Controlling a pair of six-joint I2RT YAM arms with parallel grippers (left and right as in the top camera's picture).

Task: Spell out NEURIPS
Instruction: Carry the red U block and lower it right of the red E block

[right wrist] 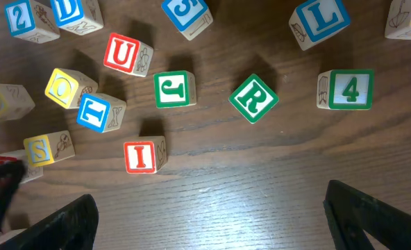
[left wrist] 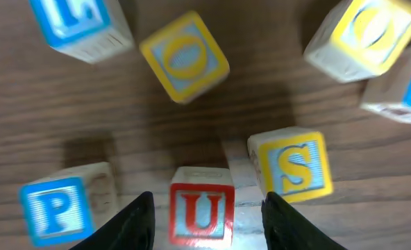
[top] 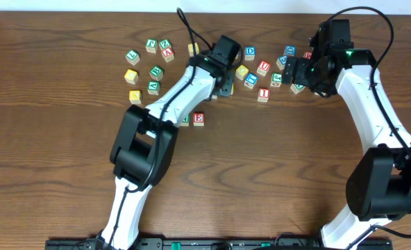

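In the left wrist view my left gripper [left wrist: 211, 226] is open, with a red U block [left wrist: 202, 207] between its fingers and a gap on each side. A yellow S block [left wrist: 299, 165] lies to the right of the U and a blue P block [left wrist: 55, 208] to its left. Overhead, the left gripper [top: 224, 85] is low among the middle blocks. A red E block [top: 198, 119] lies by the left arm. My right gripper [right wrist: 212, 222] is open and empty above bare wood. Beyond it lie a red I [right wrist: 143, 155], a green R [right wrist: 253, 98] and another red U [right wrist: 126, 54].
Loose blocks lie around: yellow O [left wrist: 185, 55], green J [right wrist: 173, 89], green 4 [right wrist: 348, 89], blue L [right wrist: 320, 21], blue T [right wrist: 98, 112]. Another cluster sits at the back left [top: 146, 66]. The right gripper [top: 294, 75] is over the right-hand cluster.
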